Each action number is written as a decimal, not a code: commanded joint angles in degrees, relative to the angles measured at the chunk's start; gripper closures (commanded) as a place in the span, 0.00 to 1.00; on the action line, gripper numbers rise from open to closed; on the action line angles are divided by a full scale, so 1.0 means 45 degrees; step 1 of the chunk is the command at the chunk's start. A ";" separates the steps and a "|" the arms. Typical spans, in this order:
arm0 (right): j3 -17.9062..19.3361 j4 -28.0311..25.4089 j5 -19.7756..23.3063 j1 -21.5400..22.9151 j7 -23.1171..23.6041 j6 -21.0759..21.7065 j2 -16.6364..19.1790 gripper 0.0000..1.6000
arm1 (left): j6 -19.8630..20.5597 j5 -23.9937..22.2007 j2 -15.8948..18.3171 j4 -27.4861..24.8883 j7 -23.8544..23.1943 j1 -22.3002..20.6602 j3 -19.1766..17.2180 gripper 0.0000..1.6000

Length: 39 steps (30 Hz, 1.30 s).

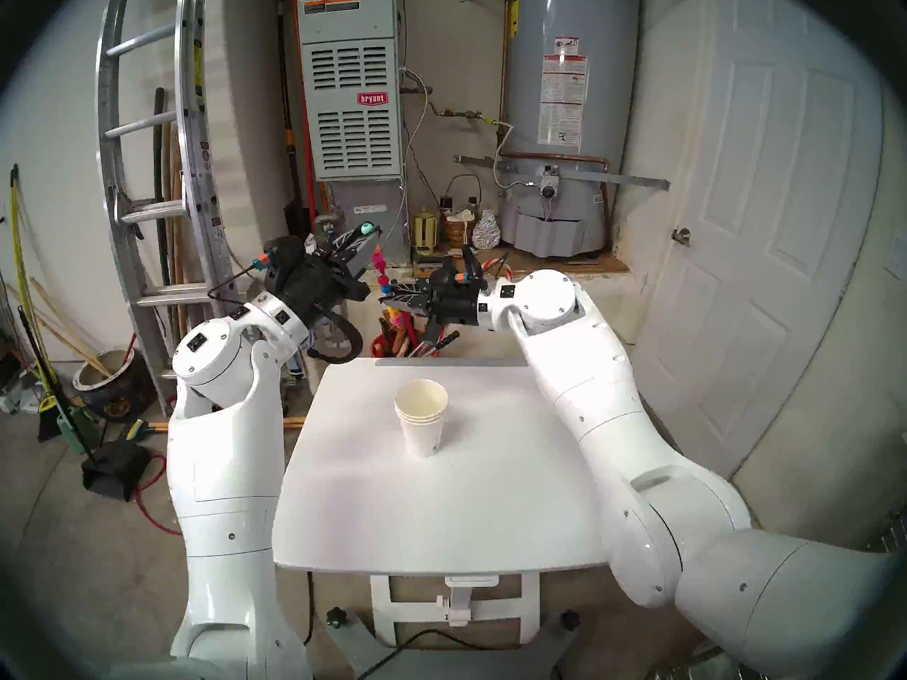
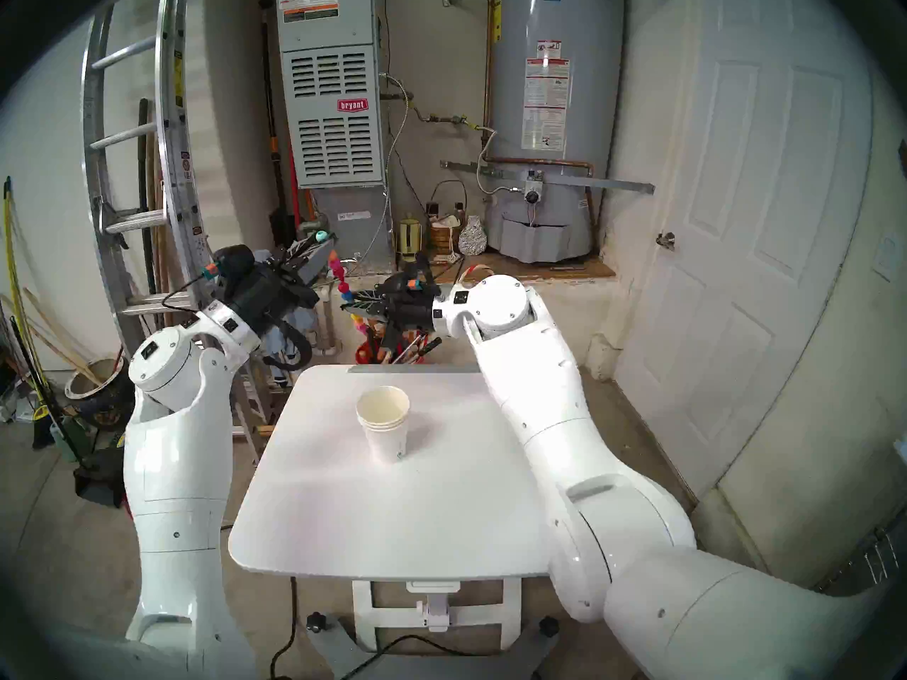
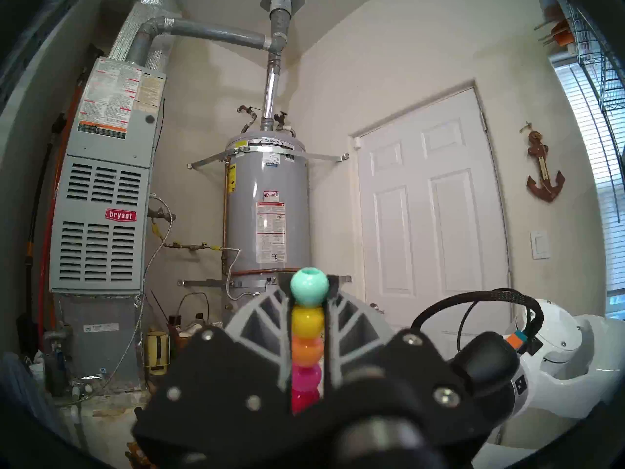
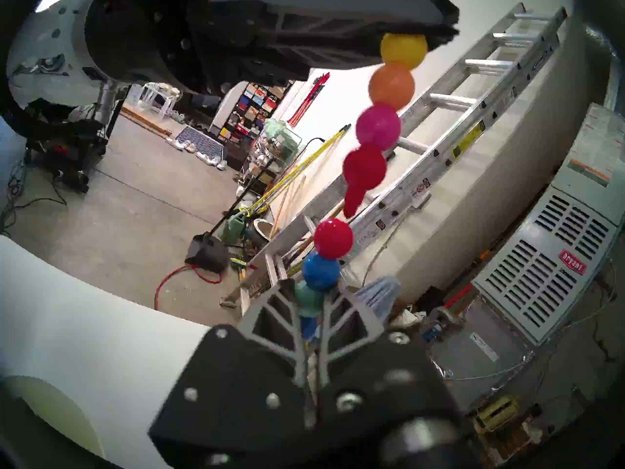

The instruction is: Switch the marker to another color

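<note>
With the slim multicoloured bead-segment marker (image 1: pixel 382 277) split in mid-air beyond the white tabletop's (image 1: pixel 441 507) far edge, left gripper (image 3: pixel 308 297) clamped on the upper piece and right gripper (image 4: pixel 310 304) clamped on the lower, realign both coaxially before pressing together.

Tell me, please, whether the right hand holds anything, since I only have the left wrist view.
Observer: Yes, the right hand is shut on the marker's lower part, whose top beads are red, blue and teal.
Operator: Is it joined to the upper part that I see?
Observer: No, a gap separates the red tip of the upper part from the lower part's red bead.
Operator: What stands on the table?
Observer: A stack of cups, upright near the middle of the table.
</note>
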 commanded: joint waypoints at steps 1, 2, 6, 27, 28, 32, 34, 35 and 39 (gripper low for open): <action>-0.0009 -0.0248 0.0021 0.0240 0.0013 0.0028 -0.0111 1.00 | -0.0065 -0.0004 0.0070 -0.0228 -0.0005 -0.0107 -0.0080 1.00; 0.0000 -0.0257 0.0021 0.0220 0.0009 0.0053 -0.0112 1.00 | -0.0055 -0.0012 0.0075 -0.0242 -0.0008 -0.0103 -0.0090 1.00; 0.0015 -0.0297 -0.0001 0.0174 -0.0023 0.0041 -0.0116 1.00 | 0.0023 -0.0056 0.0073 -0.0319 -0.0038 -0.0064 -0.0123 1.00; 0.0075 -0.0201 -0.0060 0.0238 -0.0020 0.0004 -0.0149 1.00 | -0.0041 0.0002 0.0074 -0.0201 -0.0046 -0.0113 -0.0019 1.00; 0.0074 -0.0198 -0.0065 0.0240 -0.0019 0.0000 -0.0150 1.00 | -0.0043 0.0003 0.0075 -0.0197 -0.0037 -0.0115 -0.0012 1.00; 0.0093 -0.0248 -0.0060 0.0235 -0.0028 -0.0008 -0.0160 1.00 | -0.0050 0.0013 0.0091 -0.0192 -0.0021 -0.0108 0.0011 1.00; 0.0102 -0.0290 -0.0060 0.0223 -0.0018 0.0004 -0.0149 1.00 | -0.0055 0.0020 0.0099 -0.0200 -0.0015 -0.0096 0.0021 1.00; 0.0106 -0.0319 -0.0059 0.0210 -0.0002 0.0012 -0.0139 1.00 | -0.0054 0.0020 0.0104 -0.0205 -0.0010 -0.0089 0.0025 1.00; 0.0121 -0.0407 -0.0059 0.0149 0.0019 0.0031 -0.0110 1.00 | -0.0047 0.0024 0.0115 -0.0249 0.0000 -0.0046 0.0024 1.00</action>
